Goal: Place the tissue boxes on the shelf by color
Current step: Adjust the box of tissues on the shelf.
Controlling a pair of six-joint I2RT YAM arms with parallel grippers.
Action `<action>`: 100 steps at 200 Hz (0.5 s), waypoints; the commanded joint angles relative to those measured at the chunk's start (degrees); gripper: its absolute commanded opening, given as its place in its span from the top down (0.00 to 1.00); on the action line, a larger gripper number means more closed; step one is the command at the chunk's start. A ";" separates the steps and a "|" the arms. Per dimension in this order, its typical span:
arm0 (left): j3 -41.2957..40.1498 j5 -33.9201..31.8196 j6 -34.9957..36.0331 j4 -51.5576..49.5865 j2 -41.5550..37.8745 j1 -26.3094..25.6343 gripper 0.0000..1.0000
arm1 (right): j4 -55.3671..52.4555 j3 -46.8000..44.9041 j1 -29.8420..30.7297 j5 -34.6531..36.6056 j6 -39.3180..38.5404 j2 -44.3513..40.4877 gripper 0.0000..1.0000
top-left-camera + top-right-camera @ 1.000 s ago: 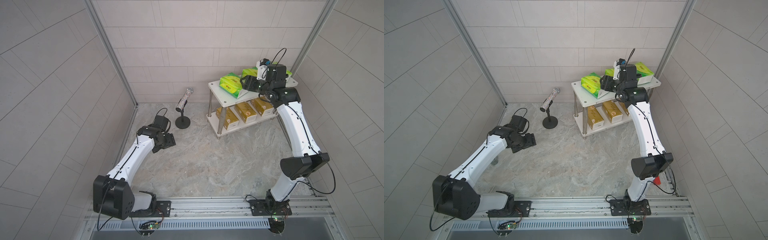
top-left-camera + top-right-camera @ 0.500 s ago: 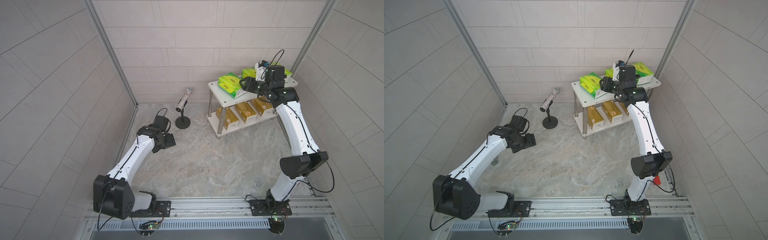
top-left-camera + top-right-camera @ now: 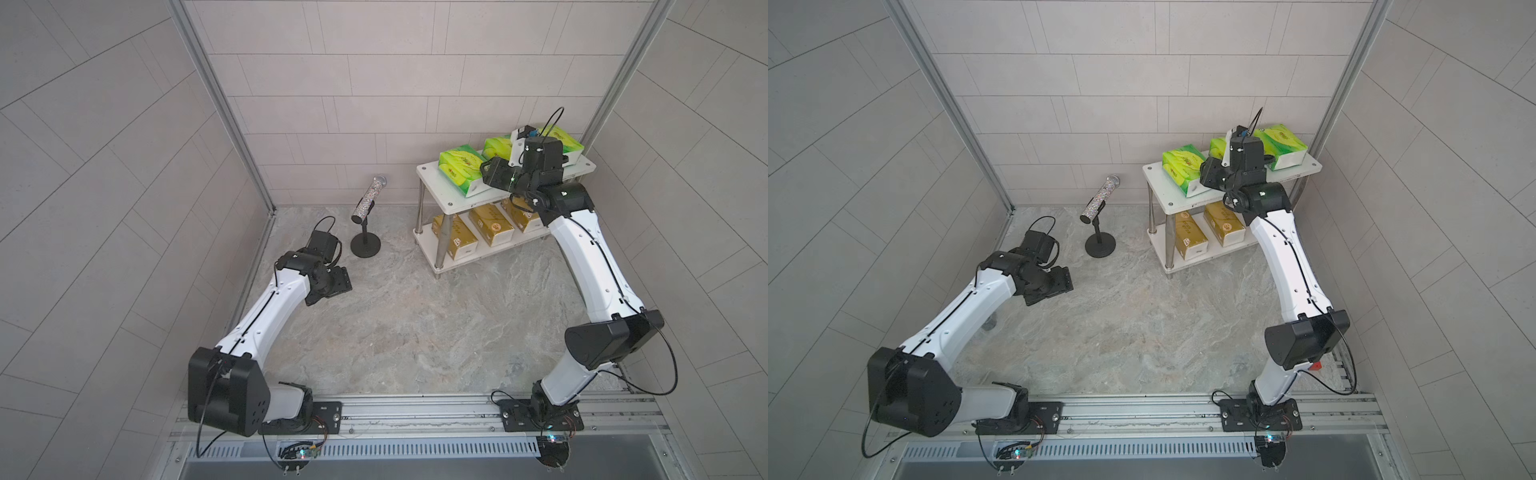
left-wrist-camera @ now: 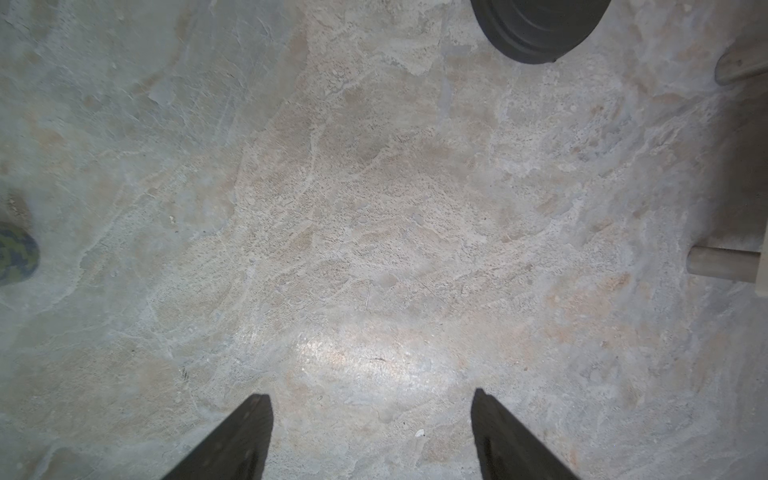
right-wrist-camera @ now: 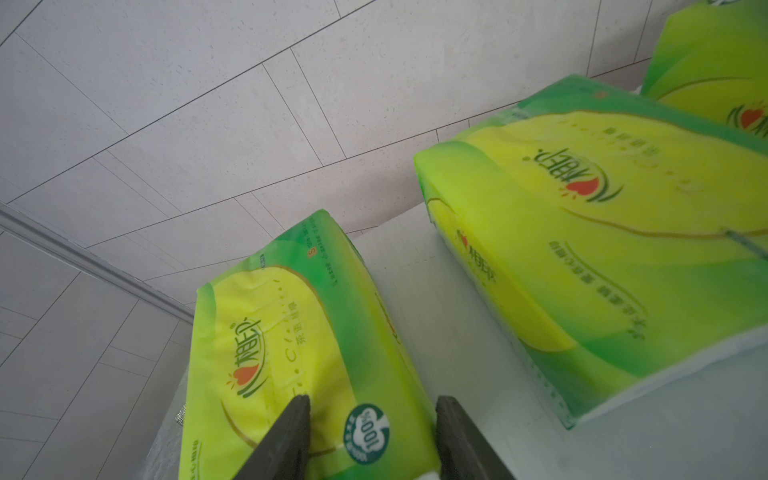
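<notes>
The white two-tier shelf [image 3: 456, 204] stands at the back right. On its top board lie three green tissue boxes [image 3: 459, 165] [image 3: 498, 145] [image 3: 566, 141]; three gold ones [image 3: 455, 237] [image 3: 491, 224] [image 3: 524, 217] sit on the lower board. My right gripper [image 5: 372, 415] is at the near end of the leftmost green box [image 5: 291, 332]. Its jaws have narrowed onto that corner, with one finger denting the top and the other against the side. My left gripper [image 4: 370, 415] hangs open over bare floor, far left of the shelf, holding nothing.
A black-based stand [image 3: 365, 245] with a glittery cylinder [image 3: 368, 198] stands between my left arm and the shelf; its base [image 4: 540, 25] shows in the left wrist view. Two shelf legs [image 4: 721, 266] show there too. Tiled walls close in behind and beside the shelf.
The right gripper's jaws have drawn closer together at the leftmost green box. The right arm shifted only slightly. The left arm has not moved.
</notes>
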 commanded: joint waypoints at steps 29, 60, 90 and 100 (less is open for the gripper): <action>-0.40 -0.35 1.09 -0.14 0.11 -0.26 0.17 | -2.08 -2.87 2.37 8.11 1.65 -2.02 0.48; -0.71 -0.32 1.13 -0.14 -0.32 -0.21 0.17 | -1.78 -3.75 3.07 9.61 1.98 -2.65 0.48; -0.94 -0.15 1.20 -0.09 -0.20 -0.18 0.17 | -1.73 -3.96 4.64 11.14 1.84 -2.91 0.48; -0.92 -0.06 1.20 -0.09 -0.28 -0.25 0.17 | -1.74 -3.95 4.88 11.19 1.72 -2.89 0.48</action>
